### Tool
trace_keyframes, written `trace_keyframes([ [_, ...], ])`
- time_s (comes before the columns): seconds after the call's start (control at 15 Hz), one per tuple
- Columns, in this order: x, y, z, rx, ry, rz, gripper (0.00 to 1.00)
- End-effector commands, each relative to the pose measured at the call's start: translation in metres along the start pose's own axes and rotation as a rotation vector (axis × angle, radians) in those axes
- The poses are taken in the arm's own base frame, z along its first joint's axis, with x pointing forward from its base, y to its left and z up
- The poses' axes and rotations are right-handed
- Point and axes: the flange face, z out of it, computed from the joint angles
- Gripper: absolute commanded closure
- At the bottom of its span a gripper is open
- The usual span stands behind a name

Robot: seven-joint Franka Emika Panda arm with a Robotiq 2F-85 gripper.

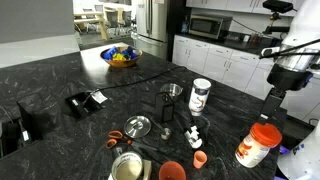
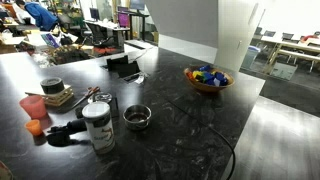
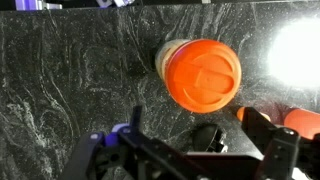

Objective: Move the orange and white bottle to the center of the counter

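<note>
The orange and white bottle (image 1: pixel 260 143) stands upright near the counter's front right edge, white body with an orange lid. In the wrist view I look down on its orange lid (image 3: pixel 203 72). My gripper (image 1: pixel 275 98) hangs above and just behind the bottle, apart from it. In the wrist view the gripper (image 3: pixel 205 150) is open and empty, its dark fingers spread at the bottom of the frame. The bottle does not show in the exterior view from the far end of the counter.
On the dark counter (image 1: pixel 60 75) stand a white and black can (image 1: pixel 200 95), a metal cup (image 1: pixel 171 92), a strainer (image 1: pixel 138 126), orange cups (image 1: pixel 172 171) and a bowl of coloured items (image 1: pixel 120 56). The can (image 2: pixel 98 127) and bowl (image 2: pixel 208 79) show in both exterior views.
</note>
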Motion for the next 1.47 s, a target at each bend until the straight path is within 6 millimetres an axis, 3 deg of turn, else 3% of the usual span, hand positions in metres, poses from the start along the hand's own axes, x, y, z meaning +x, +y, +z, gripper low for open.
trace_keyframes([
  [0.0, 0.0, 0.0, 0.0, -0.001, -0.001, 0.0, 0.0],
  [0.53, 0.0, -0.002, 0.0, -0.006, -0.002, -0.009, 0.0],
  [1.07, -0.028, -0.032, 0.019, -0.093, -0.014, -0.149, 0.0],
  [1.4, -0.027, -0.033, 0.039, -0.14, -0.02, -0.181, 0.0],
])
